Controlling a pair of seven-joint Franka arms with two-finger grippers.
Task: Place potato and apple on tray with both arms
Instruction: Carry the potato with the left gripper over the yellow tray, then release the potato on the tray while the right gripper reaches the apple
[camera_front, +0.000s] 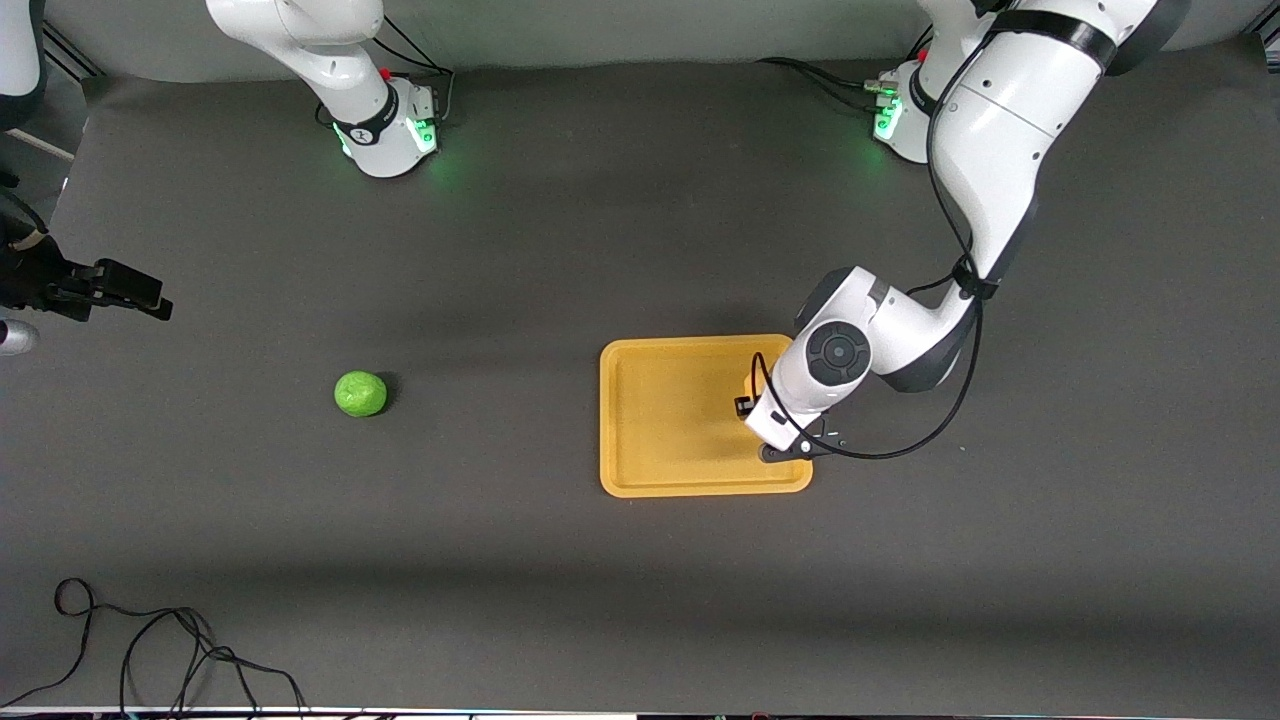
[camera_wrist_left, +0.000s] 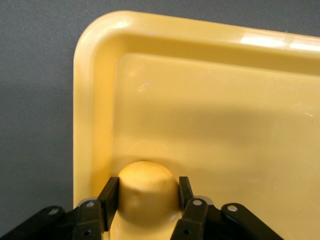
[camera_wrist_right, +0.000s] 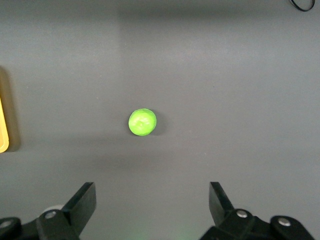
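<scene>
Black fingers (camera_wrist_left: 107, 197) of the left gripper (camera_wrist_left: 145, 200) are squeezed onto the potato (camera_wrist_left: 146, 192), one on each side. The potato is down low in the tray (camera_wrist_left: 200, 115), close to the corner and just beside the rim. I cannot tell if it is resting on the tray floor or just above it. In the front view the left gripper (camera_front: 775, 425) is hidden under its own wrist, over the end of the tray nearest the left arm's base.

So the potato step looks almost done. I think the next move is to let go: the fingers should spread apart, and then the gripper should go straight up so it does not knock the potato out.

The right gripper (camera_wrist_right: 150, 207) has its fingers spread wide with nothing in them. It is up high, looking down at the apple (camera_wrist_right: 142, 122). The apple (camera_front: 360, 393) sits on the dark table (camera_front: 500, 560), well apart from the tray, toward the right arm's end. It is not picked up yet. The right arm looks to be waiting. For its turn it would need to come down over the apple, close on it gently because it is round and could roll, and carry it to the tray.
</scene>
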